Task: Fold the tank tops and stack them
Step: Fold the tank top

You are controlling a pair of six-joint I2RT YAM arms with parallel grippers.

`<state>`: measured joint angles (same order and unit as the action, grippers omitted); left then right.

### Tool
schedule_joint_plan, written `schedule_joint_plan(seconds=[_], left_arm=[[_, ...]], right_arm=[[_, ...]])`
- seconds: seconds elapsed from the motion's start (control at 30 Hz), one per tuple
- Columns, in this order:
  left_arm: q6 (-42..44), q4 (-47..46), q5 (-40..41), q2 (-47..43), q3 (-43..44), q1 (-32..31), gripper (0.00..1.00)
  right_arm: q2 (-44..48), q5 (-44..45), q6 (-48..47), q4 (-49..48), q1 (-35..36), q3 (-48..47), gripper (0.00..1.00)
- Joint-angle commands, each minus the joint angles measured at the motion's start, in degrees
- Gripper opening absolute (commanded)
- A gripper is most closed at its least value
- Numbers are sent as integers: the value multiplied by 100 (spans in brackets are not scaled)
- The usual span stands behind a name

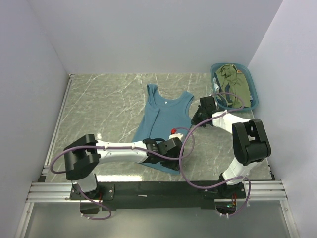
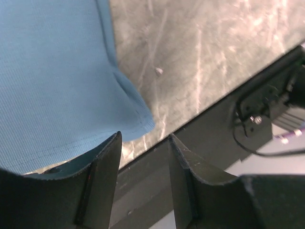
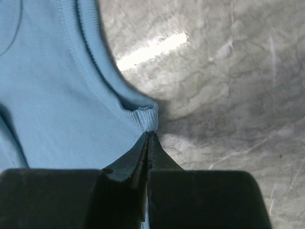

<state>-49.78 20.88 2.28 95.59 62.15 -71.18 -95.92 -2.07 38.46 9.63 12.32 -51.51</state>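
A: Where's the teal-blue tank top [image 1: 166,119]?

B: Flat on the marble table [image 1: 99,109], approx. mid-table. Straps point to the far wall, hem lies towards the arm bases.

A: Looks?

B: Plain, no print. Fine ribbed knit, scoop neck w/ a small white label inside it. Ribbed binding round the neck and armholes, stitched hem. The left side is folded in over the body, its edge running down left of centre. The body flares out wider at the hem end.

A: Right gripper [image 3: 148,136]?

B: Fingers pressed together, clamped on the top's edge. Wrist view shows the tips nipping the ribbed binding at the bottom corner of the armhole, cloth bunched a bit there. From above it sits at the top's right side, just below the right strap.

A: Left gripper [image 2: 143,157]?

B: Fingers apart, nothing btwn them but bare marble and the black rail [image 2: 214,124] at the table's near edge. The hem corner lies just beyond the tips. Cloth runs past the left finger [image 2: 102,181]; can't tell if it touches. From above the gripper is over the near right corner of the hem.

A: Other tops?

B: Olive-green tank top [image 1: 230,82] is crumpled in the teal basket [image 1: 215,69] at the far right corner, well apart from the blue one. Its print is too small to make out.
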Motion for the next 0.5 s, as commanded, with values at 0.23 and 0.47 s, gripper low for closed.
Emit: schedule_joint_plan(seconds=[0.23, 0.47], left_arm=[[-252, -76, 685, 460, 368, -308, 49], [-217, 232, 1134, 943, 851, -450, 46]], right_arm=[[-58, -162, -93, -119, -107, -404, 0], [-76, -206, -75, -137, -107, -413, 0]])
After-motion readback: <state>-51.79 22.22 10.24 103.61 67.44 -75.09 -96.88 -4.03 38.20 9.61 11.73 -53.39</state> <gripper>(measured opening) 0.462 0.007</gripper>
